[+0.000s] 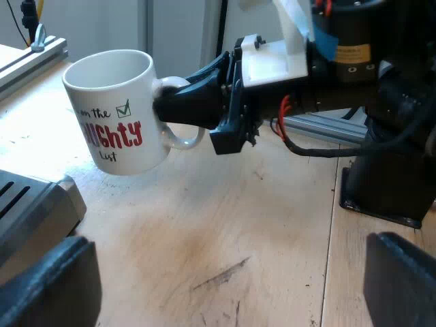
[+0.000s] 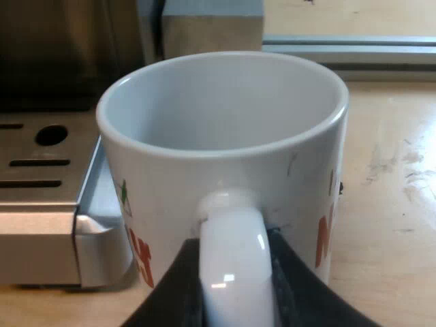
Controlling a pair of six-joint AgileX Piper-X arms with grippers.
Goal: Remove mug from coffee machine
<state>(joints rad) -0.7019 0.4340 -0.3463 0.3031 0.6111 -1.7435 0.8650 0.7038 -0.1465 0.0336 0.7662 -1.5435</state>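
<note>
Mug held upright above table (image 1: 225, 225) near machine (image 2: 41, 177), right gripper (image 2: 231, 300) pinching handle (image 2: 231, 252) firmly, left gripper (image 1: 231, 286) spread, clear.

Surface (image 1: 225, 225): we saw pale wood with dark scuffs.
Rail (image 1: 34, 58): aluminium, lying on it.
Wall (image 1: 177, 27): pale panels.

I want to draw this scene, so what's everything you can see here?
mug: one, white with red and green lettering, empty, over the table beside the machine.
espresso machine: one, silver, slotted tray corner next to the mug.
table: one, light scuffed wood, underneath.
metal rail: one, grey, on the table beyond the mug.
right tool: one, black, shut on the mug's handle.
left tool: one, black, fingers apart, holding nothing.
</note>
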